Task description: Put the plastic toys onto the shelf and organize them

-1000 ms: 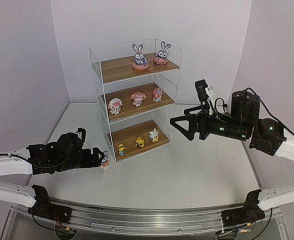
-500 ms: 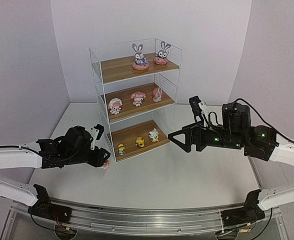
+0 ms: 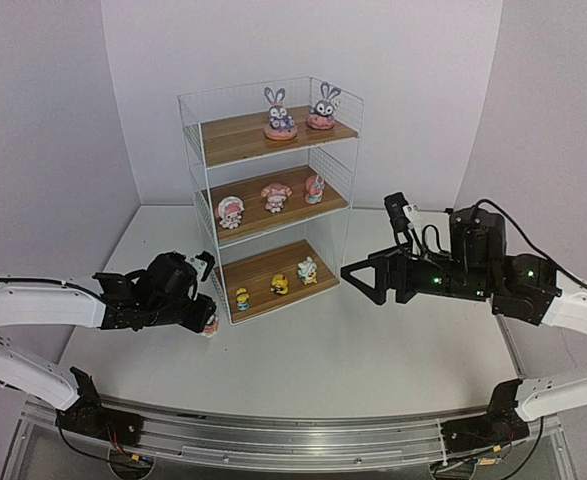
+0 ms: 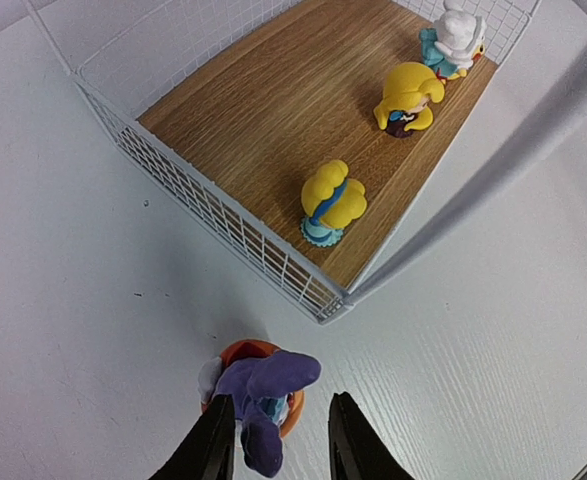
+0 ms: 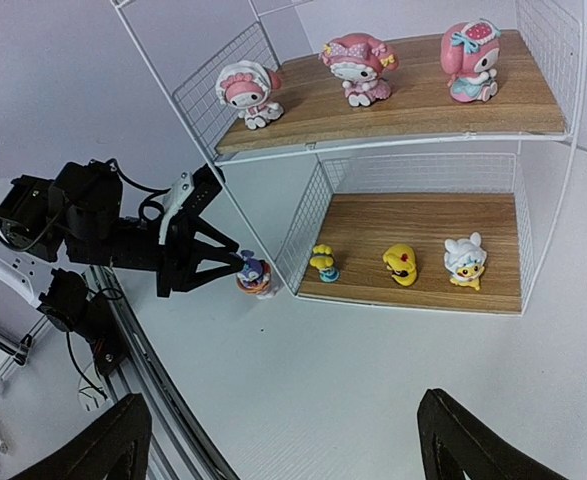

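Observation:
A purple-blue bunny toy (image 4: 258,395) on an orange-pink base stands on the table just outside the shelf's (image 3: 188,130) lower left corner. My left gripper (image 4: 280,410) straddles it, now closing. The left finger (image 4: 211,440) touches the toy and the right finger (image 4: 345,440) stands a little apart from it. The same toy (image 3: 211,325) shows in the top view and again as the bunny (image 5: 252,272) in the right wrist view. Two bunnies (image 3: 279,112) sit on the top board, three pink-white figures (image 3: 276,197) on the middle one, three small yellow and white ones (image 3: 280,285) on the bottom. My right gripper (image 3: 358,275) hovers open and empty, right of the shelf.
The shelf's wire side panel and corner post (image 4: 323,300) lie close beyond the left fingers. White walls close in the table (image 3: 373,350) on three sides. An aluminium rail (image 3: 293,435) runs along the near edge.
The left jaws have narrowed around the bunny toy, and the left arm has shifted slightly toward the shelf. The right arm has dropped a little and stays open.

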Controlling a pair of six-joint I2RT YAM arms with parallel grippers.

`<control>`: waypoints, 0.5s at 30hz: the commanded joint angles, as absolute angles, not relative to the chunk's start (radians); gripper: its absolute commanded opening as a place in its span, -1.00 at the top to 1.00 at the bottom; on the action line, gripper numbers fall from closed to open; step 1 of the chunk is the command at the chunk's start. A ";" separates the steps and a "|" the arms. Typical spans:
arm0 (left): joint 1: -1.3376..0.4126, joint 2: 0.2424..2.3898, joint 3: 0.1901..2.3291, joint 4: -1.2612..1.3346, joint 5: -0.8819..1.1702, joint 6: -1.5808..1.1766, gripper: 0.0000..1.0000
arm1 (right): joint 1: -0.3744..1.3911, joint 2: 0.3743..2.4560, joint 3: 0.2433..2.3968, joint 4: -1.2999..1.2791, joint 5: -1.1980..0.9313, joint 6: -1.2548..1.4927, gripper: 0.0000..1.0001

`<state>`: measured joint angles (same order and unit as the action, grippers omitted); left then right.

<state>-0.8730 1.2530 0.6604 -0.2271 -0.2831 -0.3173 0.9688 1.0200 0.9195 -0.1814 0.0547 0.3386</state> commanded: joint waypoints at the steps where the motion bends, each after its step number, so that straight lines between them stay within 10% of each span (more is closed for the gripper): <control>1: -0.865 1.271 0.713 -0.211 -0.307 -0.309 0.48 | 0.963 0.981 0.916 -0.153 0.082 0.341 -0.80; 8: -0.865 1.270 0.724 -0.234 -0.331 -0.315 0.99 | 0.964 0.956 0.901 -0.155 0.110 0.344 -0.80; 15: -0.865 1.226 0.739 -0.317 -0.322 -0.343 1.00 | 0.964 0.933 0.889 -0.155 0.113 0.342 -0.80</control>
